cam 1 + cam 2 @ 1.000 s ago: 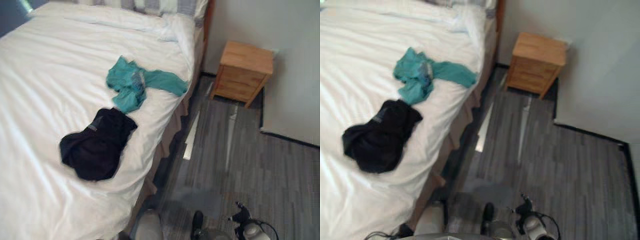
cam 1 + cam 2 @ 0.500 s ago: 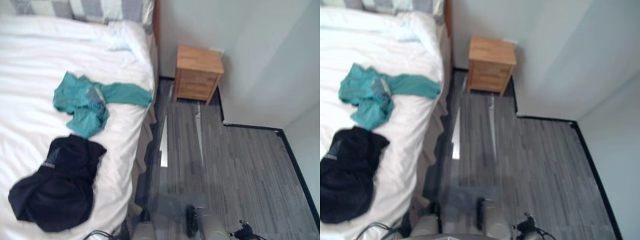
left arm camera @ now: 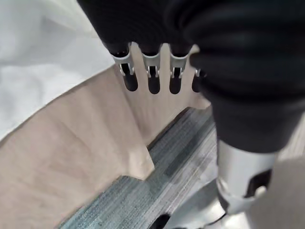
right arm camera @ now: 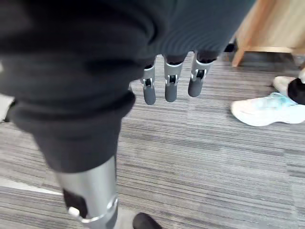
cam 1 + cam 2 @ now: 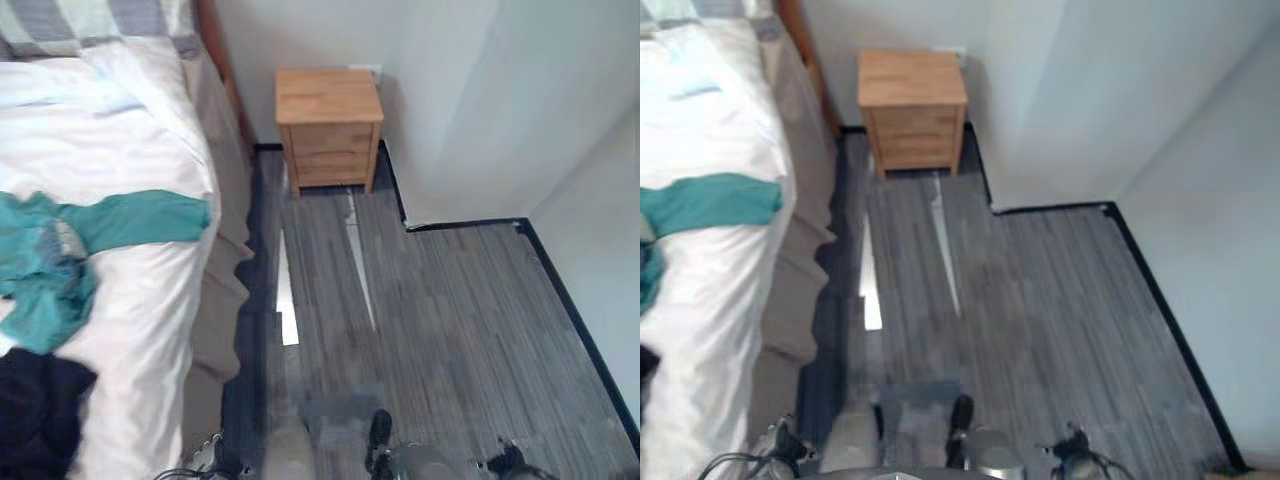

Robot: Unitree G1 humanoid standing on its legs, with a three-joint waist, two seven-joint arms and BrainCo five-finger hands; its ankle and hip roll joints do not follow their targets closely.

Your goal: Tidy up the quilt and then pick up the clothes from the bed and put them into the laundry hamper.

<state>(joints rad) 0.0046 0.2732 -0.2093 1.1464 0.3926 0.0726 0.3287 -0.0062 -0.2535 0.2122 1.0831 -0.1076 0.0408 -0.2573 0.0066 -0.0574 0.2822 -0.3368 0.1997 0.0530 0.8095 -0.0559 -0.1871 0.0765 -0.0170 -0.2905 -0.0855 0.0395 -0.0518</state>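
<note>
In the left eye view you are looking at the bed (image 5: pixel 150 300) running down the left side, its white quilt (image 5: pixel 110 150) reaching the mattress edge and a beige skirt (image 5: pixel 225 290) hanging below it to the floor. The teal garment (image 5: pixel 70 250) is lying on the quilt with one sleeve stretching right up to the bed's edge; the dark garment (image 5: pixel 35 415) is sitting just below it, at the lower left corner. A wooden nightstand (image 5: pixel 328 125) is standing against the wall, near the head of the bed, and the grey striped floor (image 5: pixel 440 330) is opening wide to the right, bounded by a black skirting line.

In the right eye view you are seeing the same layout, with the teal sleeve (image 5: pixel 710 203) at the left edge and the open floor stretching out to the angled wall.

In the left wrist view your left hand (image 3: pixel 150 71) is hanging with fingers straight and relaxed, holding nothing, just beside the beige skirt where its hem meets the floor.

In the right wrist view your right hand (image 4: pixel 170 81) is hanging the same way, fingers loose and empty, over bare floor, with a person's white shoe (image 4: pixel 264 109) near it and a wooden furniture leg (image 4: pixel 240 50) beyond.
</note>
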